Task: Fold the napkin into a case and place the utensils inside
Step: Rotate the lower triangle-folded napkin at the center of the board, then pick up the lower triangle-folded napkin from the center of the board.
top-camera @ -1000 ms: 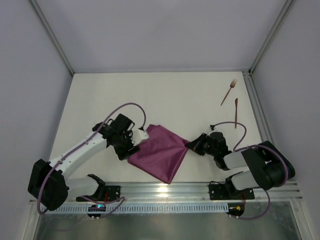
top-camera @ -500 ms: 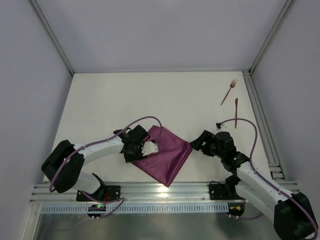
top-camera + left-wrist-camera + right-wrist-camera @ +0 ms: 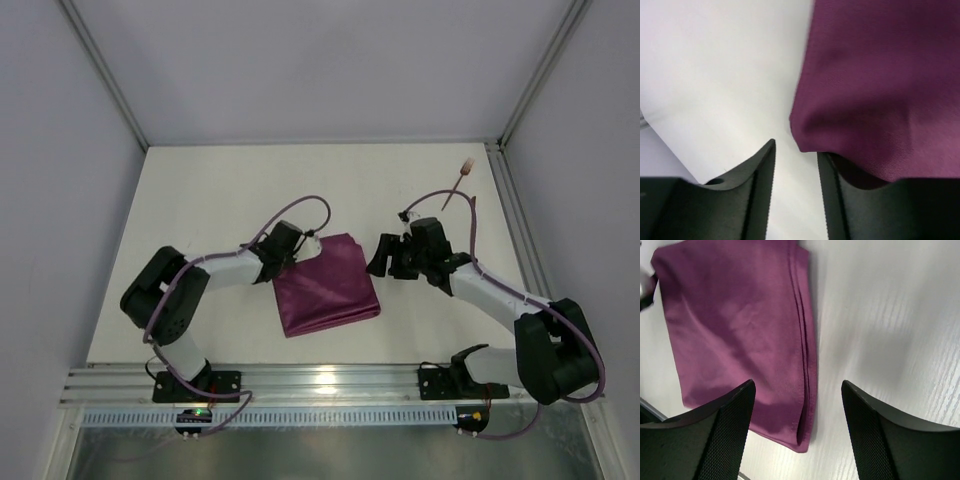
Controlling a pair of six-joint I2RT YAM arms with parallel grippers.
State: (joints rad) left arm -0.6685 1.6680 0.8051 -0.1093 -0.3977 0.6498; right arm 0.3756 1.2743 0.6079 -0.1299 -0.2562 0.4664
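Note:
The plum-purple napkin (image 3: 325, 285) lies flat on the white table (image 3: 200, 200) as a folded rectangle, its layered edges (image 3: 802, 315) on the right side. My left gripper (image 3: 303, 245) sits at its far-left corner. In the left wrist view its jaws (image 3: 796, 147) stand a little apart with only table between them, and the cloth corner (image 3: 880, 90) rests against the right fingertip. My right gripper (image 3: 380, 258) hovers wide open just right of the napkin, holding nothing (image 3: 797, 383). The copper fork (image 3: 462, 178) lies at the far right, partly crossed by a cable.
A metal rail (image 3: 330, 380) runs along the near edge with both arm bases on it. Grey walls and a frame post (image 3: 515, 110) close in the back and sides. The right arm's purple cable (image 3: 440, 197) loops over the table near the fork.
The right gripper opened and let go of the napkin corner, then swung away from the near edge. The left gripper moved toward the far side and narrowed. The napkin went from a diamond to a folded rectangle.

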